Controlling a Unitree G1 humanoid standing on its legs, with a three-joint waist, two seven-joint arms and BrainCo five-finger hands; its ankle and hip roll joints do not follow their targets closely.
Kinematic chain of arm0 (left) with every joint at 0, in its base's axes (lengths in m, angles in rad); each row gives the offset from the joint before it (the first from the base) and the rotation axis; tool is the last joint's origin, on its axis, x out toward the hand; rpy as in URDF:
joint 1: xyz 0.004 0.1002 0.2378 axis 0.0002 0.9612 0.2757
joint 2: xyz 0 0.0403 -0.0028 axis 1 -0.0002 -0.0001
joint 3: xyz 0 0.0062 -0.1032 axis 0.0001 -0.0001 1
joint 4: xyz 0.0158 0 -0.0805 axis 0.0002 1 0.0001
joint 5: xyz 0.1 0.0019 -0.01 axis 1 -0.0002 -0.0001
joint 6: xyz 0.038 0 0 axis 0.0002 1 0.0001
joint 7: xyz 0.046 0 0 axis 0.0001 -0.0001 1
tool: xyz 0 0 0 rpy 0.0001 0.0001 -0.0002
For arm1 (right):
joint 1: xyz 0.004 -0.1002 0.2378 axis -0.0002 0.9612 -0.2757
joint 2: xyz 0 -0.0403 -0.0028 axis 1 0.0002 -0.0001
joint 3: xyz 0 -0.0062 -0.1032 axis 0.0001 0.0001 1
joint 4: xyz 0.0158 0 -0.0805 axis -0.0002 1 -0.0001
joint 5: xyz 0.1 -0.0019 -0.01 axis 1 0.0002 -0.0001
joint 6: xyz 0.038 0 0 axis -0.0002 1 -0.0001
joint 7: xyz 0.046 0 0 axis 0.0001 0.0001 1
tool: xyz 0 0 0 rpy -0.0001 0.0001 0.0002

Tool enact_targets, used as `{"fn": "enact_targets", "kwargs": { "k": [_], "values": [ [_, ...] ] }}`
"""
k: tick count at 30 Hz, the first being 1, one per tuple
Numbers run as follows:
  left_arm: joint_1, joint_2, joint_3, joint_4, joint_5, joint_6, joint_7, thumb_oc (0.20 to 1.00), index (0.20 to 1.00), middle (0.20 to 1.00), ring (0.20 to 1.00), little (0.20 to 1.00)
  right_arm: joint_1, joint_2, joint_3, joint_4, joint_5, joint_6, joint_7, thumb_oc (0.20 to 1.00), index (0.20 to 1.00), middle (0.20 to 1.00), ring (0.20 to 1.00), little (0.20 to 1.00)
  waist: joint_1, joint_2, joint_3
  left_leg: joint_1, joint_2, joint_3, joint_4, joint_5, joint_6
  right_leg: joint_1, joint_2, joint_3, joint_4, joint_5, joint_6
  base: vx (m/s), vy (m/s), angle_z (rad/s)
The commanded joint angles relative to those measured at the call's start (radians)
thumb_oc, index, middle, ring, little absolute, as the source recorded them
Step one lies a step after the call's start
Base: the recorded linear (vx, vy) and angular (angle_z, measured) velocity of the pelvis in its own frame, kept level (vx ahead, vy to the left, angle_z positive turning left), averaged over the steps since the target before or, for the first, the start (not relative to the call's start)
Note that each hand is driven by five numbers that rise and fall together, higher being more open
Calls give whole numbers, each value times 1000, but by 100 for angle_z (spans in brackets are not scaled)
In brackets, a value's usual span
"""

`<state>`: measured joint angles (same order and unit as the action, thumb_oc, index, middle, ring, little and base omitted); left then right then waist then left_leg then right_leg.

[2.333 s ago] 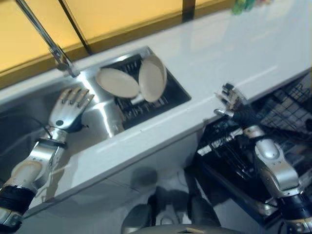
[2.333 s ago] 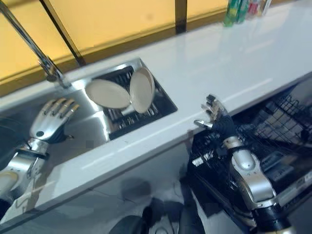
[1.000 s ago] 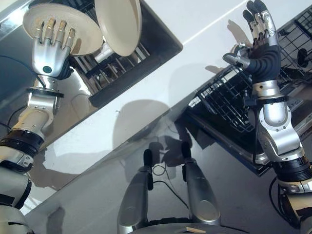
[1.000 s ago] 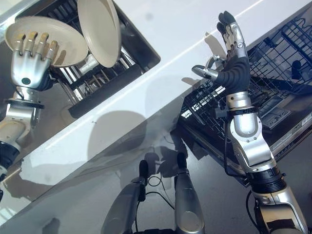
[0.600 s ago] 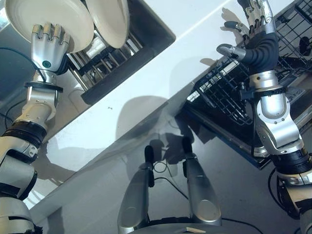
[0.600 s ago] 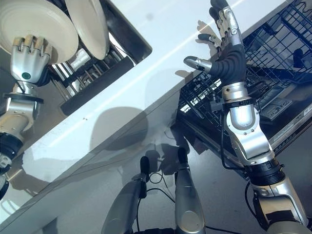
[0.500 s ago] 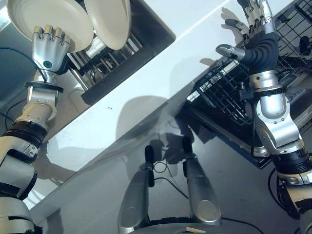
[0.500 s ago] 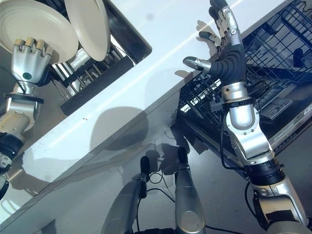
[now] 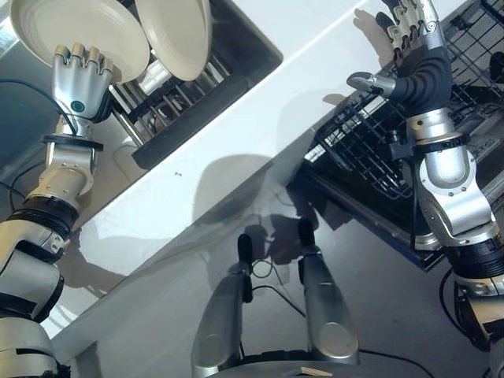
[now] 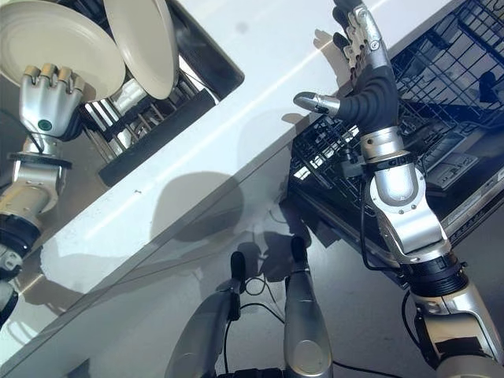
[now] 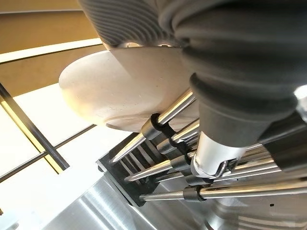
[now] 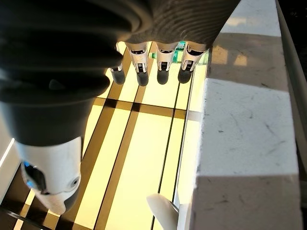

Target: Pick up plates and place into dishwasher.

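Cream round plate in sink rack: left hand fingers curled round its rim. Right hand spread, empty. Next: let go of plate, withdraw left hand.

cream plate, rack bars, hand

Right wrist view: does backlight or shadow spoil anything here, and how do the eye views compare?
Right wrist view: bright yellow window panels backlight the right robot hand, leaving its cover nearly black; a hard shadow band crosses the white counter. Left eye view: even light, soft shadows on the counter; both plates read clearly.
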<state>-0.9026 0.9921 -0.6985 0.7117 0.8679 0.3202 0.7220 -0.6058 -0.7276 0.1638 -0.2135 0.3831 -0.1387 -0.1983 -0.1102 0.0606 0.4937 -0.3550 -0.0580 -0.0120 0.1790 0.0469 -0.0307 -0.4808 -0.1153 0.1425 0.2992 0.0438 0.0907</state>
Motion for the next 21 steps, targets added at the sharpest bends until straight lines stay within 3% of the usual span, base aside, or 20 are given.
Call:
{"fn": "enact_targets", "kwargs": {
  "k": [1,7,13,21],
  "values": [
    [-51,19,136,61,-105,45,50,200,200,200,200,200,100,-35,-6,98,29,123,22,1000,1000,1000,1000,1000,-3,22,0,24,-59,12,50,-52,42,76,-22,-15,-93,37,-15,20,31,1],
    [14,42,231,-43,-216,7,221,200,200,200,200,200,134,-55,-32,80,41,137,38,1000,1000,1000,1000,1000,8,42,-21,45,-63,7,41,-53,39,86,-34,-24,-84,22,-19,12,17,1],
    [127,36,425,-220,-266,-100,340,200,200,200,200,200,192,-45,-95,51,30,153,62,1000,1000,1000,1000,1000,34,55,-43,61,-66,-9,32,-53,40,97,-47,-44,-76,5,-24,16,-3,9],
    [253,28,609,-436,-234,-124,318,200,200,200,200,200,249,-25,-155,-14,22,194,88,1000,1000,1000,1000,1000,48,61,-77,78,-64,-28,20,-53,39,107,-51,-54,-68,-12,-28,9,-11,5]
  ]
}}
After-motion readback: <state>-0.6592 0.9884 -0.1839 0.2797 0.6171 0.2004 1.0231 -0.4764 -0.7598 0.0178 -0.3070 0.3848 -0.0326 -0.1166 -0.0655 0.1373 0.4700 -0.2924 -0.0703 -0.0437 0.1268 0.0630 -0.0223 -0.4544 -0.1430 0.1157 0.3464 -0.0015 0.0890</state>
